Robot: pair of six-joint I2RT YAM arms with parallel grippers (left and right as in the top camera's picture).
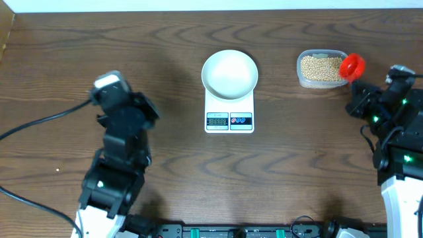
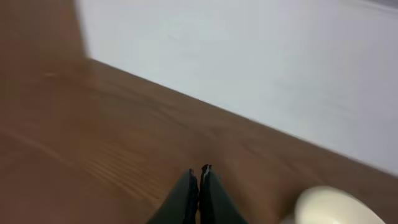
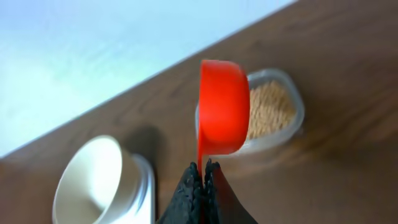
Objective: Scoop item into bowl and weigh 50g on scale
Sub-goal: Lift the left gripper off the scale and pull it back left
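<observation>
1 ea: bowl, scale, scoop, tub.

One red measuring scoop. One clear tub just beside its cup, holding beans too many to count. Beyond the tub from the scoop: one white bowl and one digital scale.
</observation>
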